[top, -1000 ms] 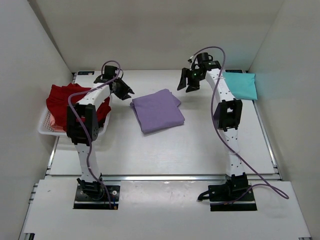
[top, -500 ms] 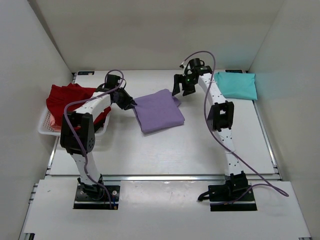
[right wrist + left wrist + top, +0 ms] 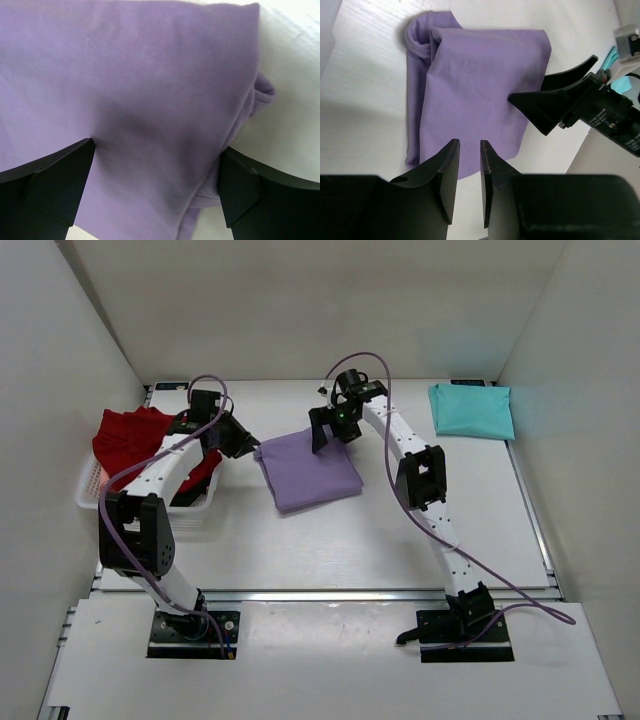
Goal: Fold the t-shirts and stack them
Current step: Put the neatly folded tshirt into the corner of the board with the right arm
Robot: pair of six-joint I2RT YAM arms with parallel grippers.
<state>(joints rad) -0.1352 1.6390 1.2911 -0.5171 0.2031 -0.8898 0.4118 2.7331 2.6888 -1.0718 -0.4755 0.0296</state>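
1. The lavender t-shirt is the landmark. It lies flat and folded into a rough rectangle about mid-table, turned slightly askew, with a bunched roll of fabric sticking out at one corner.
2. The right gripper hangs at this shirt's far edge. Its fingers are spread wide, one on each side of a broad stretch of purple cloth, and they clamp none of it. Whether the tips touch the fabric cannot be told.
3. The left gripper sits at the shirt's left far corner. Its two fingers stand a narrow gap apart, and cloth and bare tabletop show through the gap. It holds no fabric.
4. In the left wrist view the right gripper's black fingers reach in over the right-hand edge of the shirt, so the two grippers come at it from neighbouring sides.
5. To the left of the lavender shirt, near the table's left edge, stands a white basket heaped with red t-shirts. The left arm crosses above this heap and hides part of it.
6. To the right of the lavender shirt and farther back, well apart from it, lies the teal t-shirt, folded flat.
7. The right arm's links stretch over the bare table just right of the lavender shirt.
8. Count:
   - one lavender shirt
   - one teal shirt
   - one red heap, with the number of shirts in it unclear
   - one basket
   - two arms, each trailing a purple cable
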